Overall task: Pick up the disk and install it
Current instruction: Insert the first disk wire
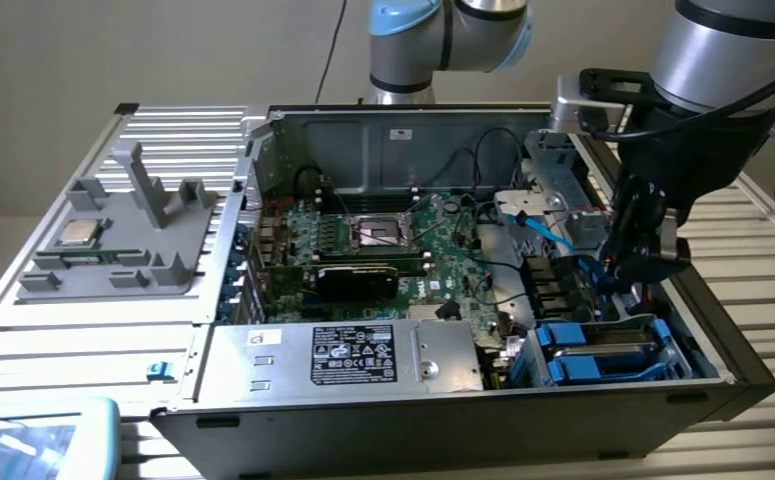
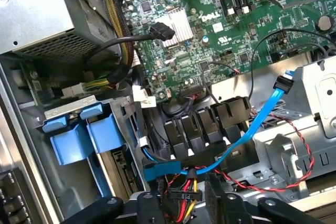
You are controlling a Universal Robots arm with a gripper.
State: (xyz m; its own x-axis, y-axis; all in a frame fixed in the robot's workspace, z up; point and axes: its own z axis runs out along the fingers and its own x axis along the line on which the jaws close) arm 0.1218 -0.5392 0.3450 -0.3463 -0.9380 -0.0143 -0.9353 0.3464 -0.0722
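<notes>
Across the centre of the exterior view: open computer case (image 1: 360, 130), interior facing up. To its left, flat ribbed metal panel (image 1: 40, 340) bearing a grey plastic fixture (image 1: 134, 255). From the upper right corner, robot arm (image 1: 721, 60) slanting down over the case's right side. Inside the case, green motherboard (image 1: 461, 265) (image 2: 220, 51); along the lower front edge, grey box (image 1: 267, 360) with a black label. Under the arm, black gripper (image 1: 643, 265) (image 2: 186, 208) over the drive bay — fingers (image 2: 216, 195) apart in the wrist view, clamped on nothing, red and yellow wires (image 2: 185, 195) showing between them. In the case's lower right corner in the exterior view, the disk (image 1: 610, 343), silver-grey in its blue frame, lying in the bay just below the gripper. Near the gripper, light-blue cable (image 1: 547, 232) (image 2: 262, 115). On the fixture, small square chip (image 1: 80, 232).
</notes>
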